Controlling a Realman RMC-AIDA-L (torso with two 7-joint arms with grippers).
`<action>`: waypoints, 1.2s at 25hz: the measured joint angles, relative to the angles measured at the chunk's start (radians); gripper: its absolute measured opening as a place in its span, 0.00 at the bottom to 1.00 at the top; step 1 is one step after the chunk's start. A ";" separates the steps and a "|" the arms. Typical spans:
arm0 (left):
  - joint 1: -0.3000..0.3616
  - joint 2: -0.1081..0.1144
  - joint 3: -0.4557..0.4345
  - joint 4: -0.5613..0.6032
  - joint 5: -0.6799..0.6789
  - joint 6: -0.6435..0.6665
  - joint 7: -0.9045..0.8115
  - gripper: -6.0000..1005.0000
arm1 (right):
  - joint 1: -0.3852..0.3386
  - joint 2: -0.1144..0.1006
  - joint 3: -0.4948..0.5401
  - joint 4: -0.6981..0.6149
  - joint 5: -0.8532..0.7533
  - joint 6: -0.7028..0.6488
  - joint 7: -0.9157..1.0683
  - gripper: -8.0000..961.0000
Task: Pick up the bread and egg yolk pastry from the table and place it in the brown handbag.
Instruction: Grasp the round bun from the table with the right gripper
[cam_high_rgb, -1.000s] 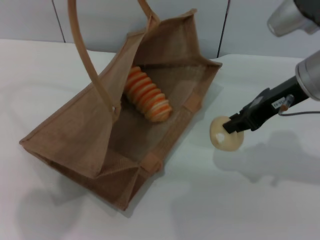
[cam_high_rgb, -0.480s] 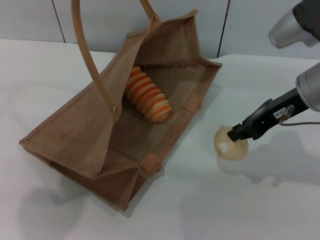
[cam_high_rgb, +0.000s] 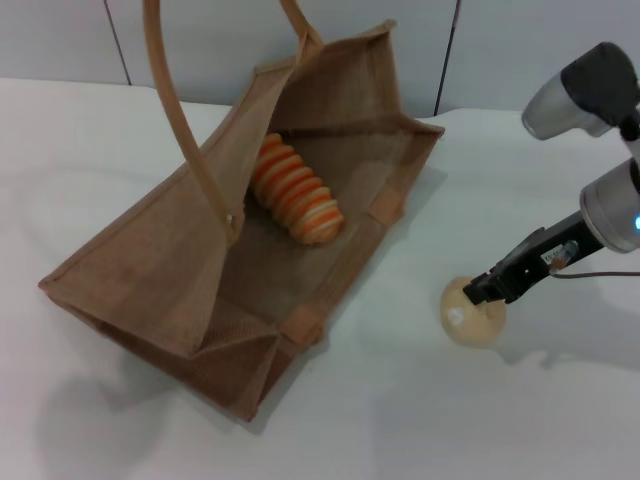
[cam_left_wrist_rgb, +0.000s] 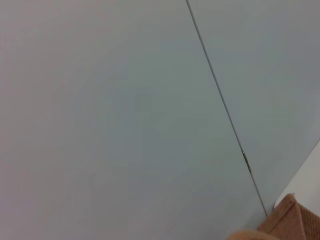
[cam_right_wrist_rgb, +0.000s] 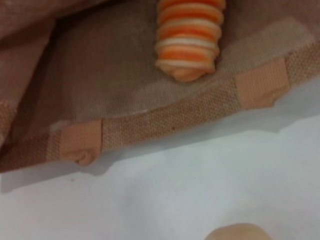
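Brown handbag (cam_high_rgb: 170, 260): woven jute tote, tan, coarse weave, lying on its side on the white table (cam_high_rgb: 330, 420) with its mouth gaping toward the right, so goods could be slid in. One curved strap handle (cam_high_rgb: 170, 110) arched above it.

Bread (cam_high_rgb: 296, 190): ridged loaf, orange and cream stripes, lying inside the bag on its lower panel; that half of the task was judged done.

Egg yolk pastry (cam_high_rgb: 474, 312): smooth pale dome, on the table right of the bag, well apart from it.

Right gripper (cam_high_rgb: 490, 289): dark, at the pastry's upper edge, apparently touching; whether closed on it could not be told.

Left gripper: not seen.
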 joint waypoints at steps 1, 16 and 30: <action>0.000 0.000 0.000 0.000 0.000 0.000 0.000 0.12 | 0.001 0.001 -0.004 0.004 -0.001 -0.004 -0.001 0.08; 0.001 -0.001 0.000 -0.005 0.000 0.000 0.000 0.12 | 0.009 0.005 -0.088 0.010 0.018 -0.018 -0.005 0.07; 0.002 0.001 -0.002 -0.001 0.000 0.000 0.000 0.12 | 0.018 0.002 -0.096 0.010 0.016 -0.007 0.011 0.21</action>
